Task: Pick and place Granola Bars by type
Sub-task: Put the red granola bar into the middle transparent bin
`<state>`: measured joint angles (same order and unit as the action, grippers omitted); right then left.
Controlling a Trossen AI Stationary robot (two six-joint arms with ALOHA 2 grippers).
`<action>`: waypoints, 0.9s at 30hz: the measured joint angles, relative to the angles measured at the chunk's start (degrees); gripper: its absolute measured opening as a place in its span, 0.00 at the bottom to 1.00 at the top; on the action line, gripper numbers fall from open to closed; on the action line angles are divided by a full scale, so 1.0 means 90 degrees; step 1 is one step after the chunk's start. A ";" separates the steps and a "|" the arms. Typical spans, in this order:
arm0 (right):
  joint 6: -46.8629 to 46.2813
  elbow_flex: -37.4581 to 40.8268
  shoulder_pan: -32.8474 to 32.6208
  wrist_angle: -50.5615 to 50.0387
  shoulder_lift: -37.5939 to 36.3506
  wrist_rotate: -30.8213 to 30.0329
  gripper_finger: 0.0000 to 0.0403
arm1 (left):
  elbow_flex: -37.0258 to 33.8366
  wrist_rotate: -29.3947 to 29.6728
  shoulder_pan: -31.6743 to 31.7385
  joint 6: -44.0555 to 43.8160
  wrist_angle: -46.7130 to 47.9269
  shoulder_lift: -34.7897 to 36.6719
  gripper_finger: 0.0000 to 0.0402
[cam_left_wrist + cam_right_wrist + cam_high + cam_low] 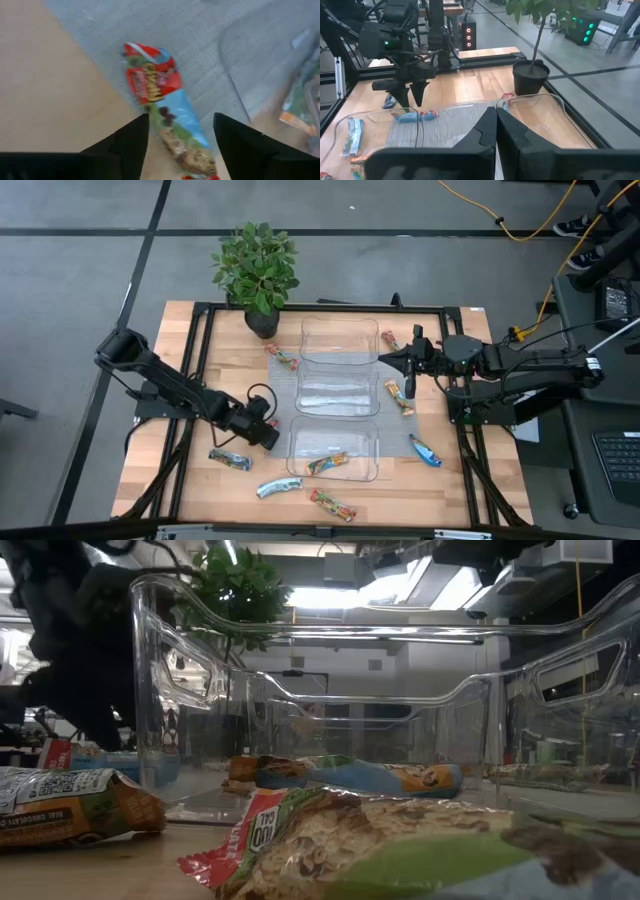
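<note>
**Bars scattered around three clear trays on a wooden table**

We see a light wooden table (pixel 170 430) framed by black rails, standing on a grey floor with dark seams. A potted green plant (pixel 257 272) sits at its far edge, and yellow cable trails across the floor beyond the right arm. Three clear plastic trays (pixel 340 340) lie in a row down the middle.

The shiny wrapped granola bars (pixel 230 460) lie mostly outside the trays — several near the front edge, one blue-silver bar (pixel 425 450) to the right, others beside the far and middle trays. One multicoloured bar (pixel 328 463) lies inside the nearest tray.

Our left end effector (pixel 268 432) hovers just left of the nearest tray. In its wrist view the dark fingers (pixel 127 145) stand spread and released above a red-and-blue wrapped bar (pixel 165 110), which lies partly on wood and partly on a grey surface. Our right end effector (pixel 385 360) sits beside the far and middle trays, its fingers (pixel 485 127) pressed together on nothing.

In the low view the nearest wrappers (pixel 380 840) fill the foreground and run past the picture's edge; the room behind shows above and through the tray walls, so we can make out the plant, walls and ceiling lights there.
</note>
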<state>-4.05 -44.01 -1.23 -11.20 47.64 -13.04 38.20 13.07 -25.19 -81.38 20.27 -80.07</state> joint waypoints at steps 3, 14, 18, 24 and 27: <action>0.0000 0.0000 -0.0001 -0.0057 0.0000 0.0000 0.02 | 0.0002 -0.0280 0.0140 0.0161 -0.0368 -0.0276 0.60; 0.0000 0.0000 -0.0002 -0.0077 0.0000 0.0000 0.02 | 0.0024 -0.0465 0.0275 0.0184 -0.0721 -0.0823 0.64; 0.0002 0.0000 0.0000 -0.0077 0.0000 0.0001 0.02 | 0.0024 -0.0444 0.0275 0.0123 -0.0718 -0.0826 0.64; 0.0002 0.0000 0.0000 -0.0077 0.0000 0.0000 0.02 | 0.0024 -0.0413 0.0275 -0.0219 -0.0546 -0.0832 0.56; 0.0002 0.0000 0.0000 -0.0076 0.0000 0.0000 0.02 | 0.0023 -0.0409 0.0277 -0.0362 -0.0488 -0.0835 0.48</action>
<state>-4.03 -44.01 -1.23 -11.89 47.64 -13.04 38.41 9.39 -22.70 -84.64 15.88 -87.59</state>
